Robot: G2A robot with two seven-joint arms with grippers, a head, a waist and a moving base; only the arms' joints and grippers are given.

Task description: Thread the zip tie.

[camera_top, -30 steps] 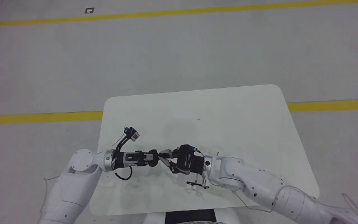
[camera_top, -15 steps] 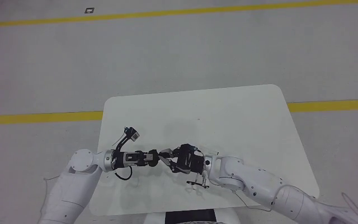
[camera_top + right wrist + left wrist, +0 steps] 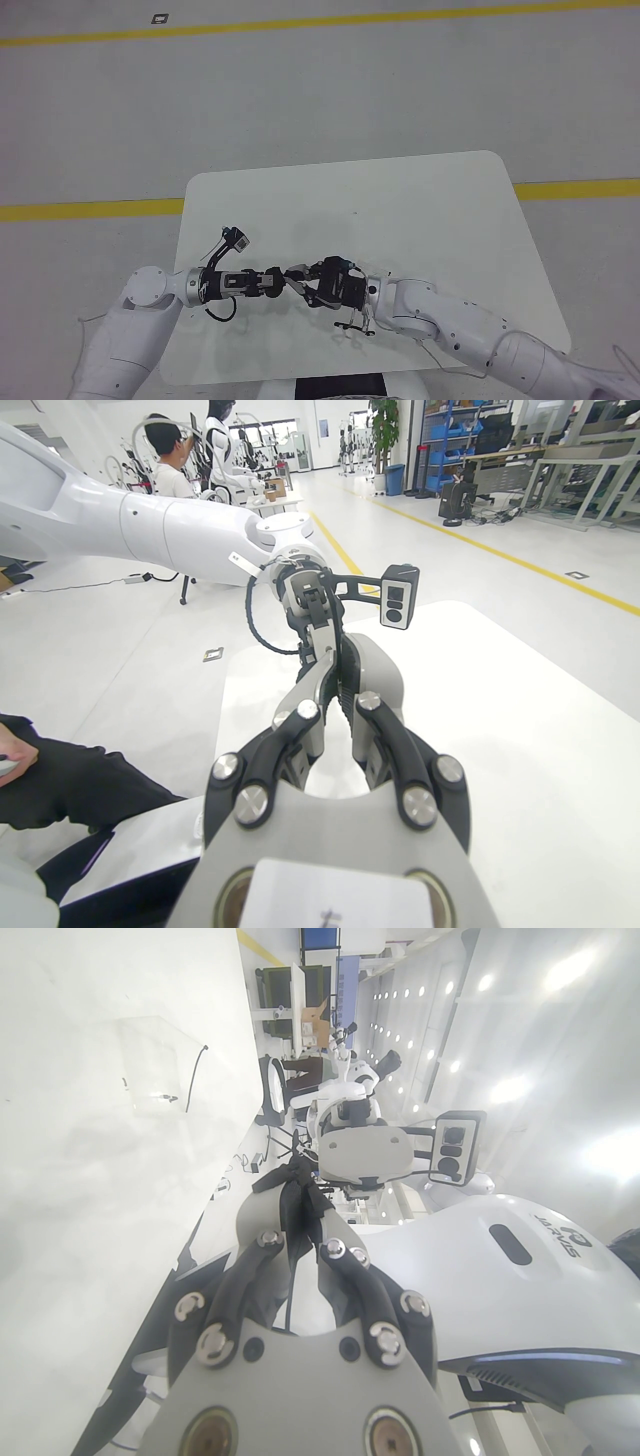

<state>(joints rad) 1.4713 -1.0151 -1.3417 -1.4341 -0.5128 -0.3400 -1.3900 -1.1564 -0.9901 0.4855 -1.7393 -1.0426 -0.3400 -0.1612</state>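
Note:
Both arms meet tip to tip above the near left part of the white table (image 3: 430, 200). My left gripper (image 3: 284, 279) comes in from the left and is shut. In the left wrist view a thin black strip, the zip tie (image 3: 291, 1223), runs between the fingers of the left gripper (image 3: 298, 1193). My right gripper (image 3: 304, 282) faces it from the right. In the right wrist view the right gripper (image 3: 334, 662) has its ribbed pads (image 3: 350, 680) pressed together, right up against the left gripper (image 3: 316, 635). The pinched part of the tie is hidden by the fingers.
The table has rounded corners, and its near edge (image 3: 300, 376) lies just below the arms. Its far and right parts are bare apart from a small dark speck (image 3: 352, 212). Yellow floor lines (image 3: 90, 209) run past the table's sides.

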